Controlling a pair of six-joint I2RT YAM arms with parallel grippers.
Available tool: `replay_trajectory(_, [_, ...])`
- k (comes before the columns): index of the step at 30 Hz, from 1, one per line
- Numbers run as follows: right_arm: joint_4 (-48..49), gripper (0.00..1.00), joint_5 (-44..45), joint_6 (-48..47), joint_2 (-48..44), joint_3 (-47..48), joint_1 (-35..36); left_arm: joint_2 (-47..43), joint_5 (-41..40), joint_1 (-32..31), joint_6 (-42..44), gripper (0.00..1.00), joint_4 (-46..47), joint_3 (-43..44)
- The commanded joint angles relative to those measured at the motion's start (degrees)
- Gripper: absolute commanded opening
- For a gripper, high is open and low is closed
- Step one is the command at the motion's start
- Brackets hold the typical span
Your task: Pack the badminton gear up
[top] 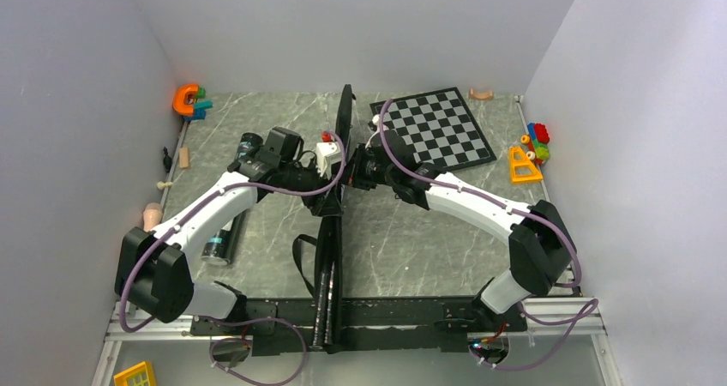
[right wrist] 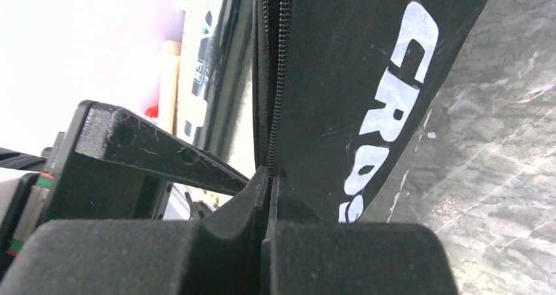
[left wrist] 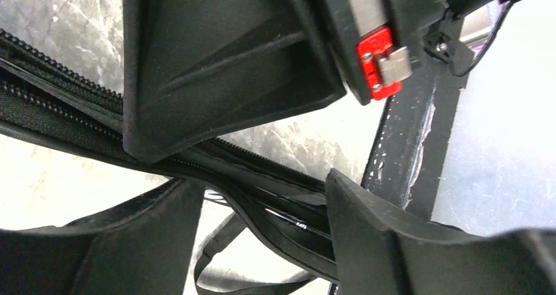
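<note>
Now | right fingers [right wrist: 354, 259] pinched on racket bag [right wrist: 341, 59] zip edge | left fingers [left wrist: 406, 249] spread wide, bag zip between them

Both the left arm [top: 201, 210] and the right arm [top: 480, 199] have white shells between bulky black joints. Lilac cables [top: 123, 304] loop along them. The left pincer [left wrist: 261, 180] and the right pincer [right wrist: 267, 177] have matte-black, wedge-shaped fingers. A red tab [left wrist: 375, 59] with a metal clip marks one black housing.
</note>
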Motion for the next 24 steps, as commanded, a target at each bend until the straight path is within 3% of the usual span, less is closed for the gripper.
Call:
replay_trajectory(1, [5.04,0.00,0.94,1.20,-1.66,2.06,0.56,-0.98,-0.52,-1.39,-2.40,0.64,4.18,-1.54])
replay_trajectory(5, [4.92,0.00,2.14,1.98,-2.90,0.56,0.64,-0.64,-4.58,-1.86,-4.33,0.45,5.34,-2.25])
replay_trajectory(6, [4.91,0.00,2.41,2.03,-3.13,0.37,0.70,-0.83,-5.62,-2.00,-4.60,0.36,5.86,-2.48])
replay_trajectory(8, [4.91,0.00,2.89,2.04,-3.52,0.16,0.62,-0.69,-8.45,-2.38,-4.88,0.04,5.60,-2.12])
replay_trajectory(9, [3.77,0.00,3.06,1.97,-3.69,0.11,0.66,-0.11,-9.59,-2.46,-4.58,0.00,4.26,-1.08])
replay_trajectory(17, [1.57,0.03,3.17,1.32,-6.13,-0.96,-0.47,-1.89,-13.68,-2.42,-3.90,0.00,2.88,-0.31])
replay_trajectory(18, [0.89,0.07,2.92,0.79,-6.61,-0.72,-0.90,-2.15,-14.10,-2.38,-3.66,0.00,2.55,-0.01])
replay_trajectory(20, [-0.25,0.29,2.36,-0.26,-7.84,-0.45,-2.27,-3.03,-14.83,-2.32,-3.43,0.00,1.99,0.59])
replay_trajectory(22, [-0.38,0.37,1.18,-1.37,-9.84,-0.50,-4.80,-3.74,-14.94,-2.16,-3.15,0.00,0.86,1.26])
replay_trajectory(24, [-0.15,0.39,-1.84,-1.96,-10.71,-0.24,-8.73,-4.47,-14.54,-1.84,-2.95,0.00,0.17,1.55])
